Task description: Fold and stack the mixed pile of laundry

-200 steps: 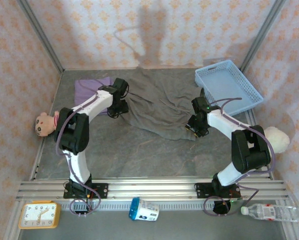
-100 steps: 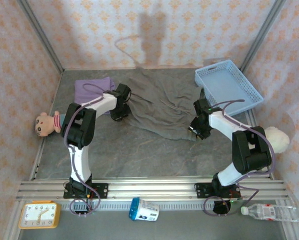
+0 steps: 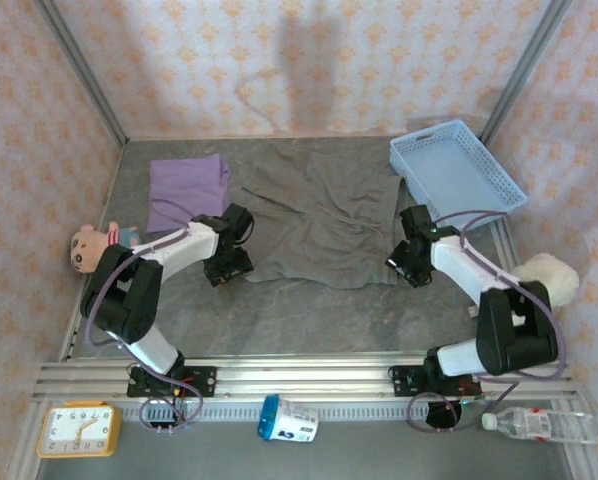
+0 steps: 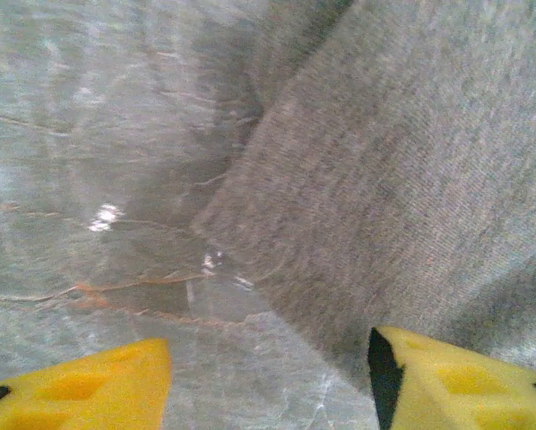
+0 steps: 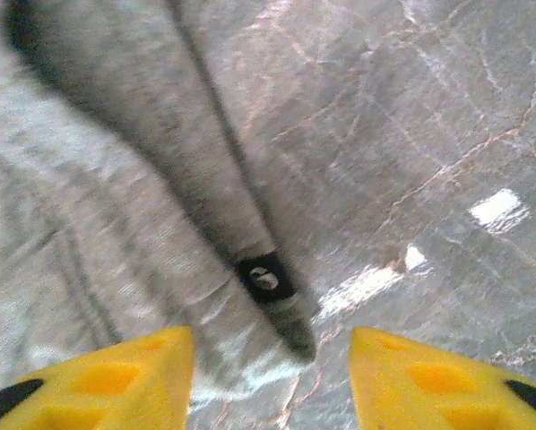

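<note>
From above, the grey-brown trousers (image 3: 319,215) lie spread fairly flat mid-desk (image 3: 309,320). The lilac shirt (image 3: 187,188) looks like a tidy folded square at the far left, just beside them. My left end effector (image 3: 227,270) sits at the trousers' near-left corner, and my right end effector (image 3: 407,268) at the near-right corner.

Left wrist: my fingers stand apart, gripping nothing, with the cloth's edge just beyond them.

Right wrist: the fingers are likewise apart and empty, above a hem bearing a small dark tag (image 5: 264,278).

I judge the trousers' fold is only about to start. The next move calls for lowering, pinching both near corners together, and carrying them evenly toward the far edge.
</note>
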### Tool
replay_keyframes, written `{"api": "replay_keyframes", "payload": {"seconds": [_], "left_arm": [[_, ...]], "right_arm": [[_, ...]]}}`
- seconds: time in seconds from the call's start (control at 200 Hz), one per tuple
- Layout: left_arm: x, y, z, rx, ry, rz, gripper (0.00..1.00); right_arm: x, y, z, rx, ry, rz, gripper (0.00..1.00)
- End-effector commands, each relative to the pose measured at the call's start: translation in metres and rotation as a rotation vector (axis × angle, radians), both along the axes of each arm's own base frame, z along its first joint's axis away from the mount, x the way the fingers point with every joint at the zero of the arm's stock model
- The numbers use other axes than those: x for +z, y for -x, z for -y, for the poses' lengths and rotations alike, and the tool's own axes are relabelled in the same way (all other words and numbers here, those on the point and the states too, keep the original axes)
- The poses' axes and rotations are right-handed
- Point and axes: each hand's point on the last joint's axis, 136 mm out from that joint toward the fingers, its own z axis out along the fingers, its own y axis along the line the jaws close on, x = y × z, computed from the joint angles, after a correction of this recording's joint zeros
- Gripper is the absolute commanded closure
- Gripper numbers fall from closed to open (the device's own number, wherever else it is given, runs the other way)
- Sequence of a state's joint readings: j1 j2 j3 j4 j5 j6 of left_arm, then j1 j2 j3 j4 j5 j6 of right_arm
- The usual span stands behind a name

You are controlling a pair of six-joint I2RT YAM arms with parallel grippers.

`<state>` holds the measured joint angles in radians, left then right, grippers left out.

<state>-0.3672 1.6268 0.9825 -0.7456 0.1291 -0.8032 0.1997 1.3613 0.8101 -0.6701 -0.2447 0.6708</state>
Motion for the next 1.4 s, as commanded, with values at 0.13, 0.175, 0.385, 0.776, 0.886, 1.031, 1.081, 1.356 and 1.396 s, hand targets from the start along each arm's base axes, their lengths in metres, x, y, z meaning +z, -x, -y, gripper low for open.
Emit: {"api": "replay_keyframes", "payload": {"seconds": [0.13, 0.175, 0.385, 0.776, 0.886, 1.031, 1.081, 1.356, 1.396], "left_arm": [[0.023, -0.012, -0.015, 0.051, -0.019, 0.075, 0.36], [0.021, -0.012, -0.014, 0.067, -0.005, 0.084, 0.36], [0.013, -0.035, -0.012, 0.157, 0.051, 0.154, 0.38], [-0.029, -0.042, 0.005, 0.169, 0.088, 0.077, 0.64], [-0.031, -0.035, 0.003, 0.168, 0.078, 0.063, 0.76], [-0.027, -0.029, -0.002, 0.148, 0.056, 0.052, 0.90], [-0.024, -0.027, -0.004, 0.136, 0.045, 0.047, 0.95], [0.001, 0.011, -0.014, 0.101, 0.044, 0.039, 1.00], [0.006, 0.020, -0.015, 0.101, 0.048, 0.042, 1.00]], "right_arm": [[0.010, 0.010, -0.025, 0.085, -0.089, 0.042, 0.41], [0.006, 0.010, -0.030, 0.095, -0.101, 0.042, 0.41], [-0.015, 0.004, -0.027, 0.042, -0.079, 0.027, 0.43], [-0.040, -0.002, -0.019, 0.039, -0.005, -0.027, 0.49], [-0.046, 0.001, -0.016, 0.042, 0.015, -0.048, 0.47], [-0.053, 0.003, -0.014, 0.058, 0.032, -0.076, 0.81], [-0.053, 0.004, -0.014, 0.066, 0.037, -0.086, 0.98], [-0.029, 0.058, -0.009, 0.112, 0.046, -0.177, 1.00], [-0.026, 0.071, -0.010, 0.124, 0.048, -0.199, 1.00]]}}
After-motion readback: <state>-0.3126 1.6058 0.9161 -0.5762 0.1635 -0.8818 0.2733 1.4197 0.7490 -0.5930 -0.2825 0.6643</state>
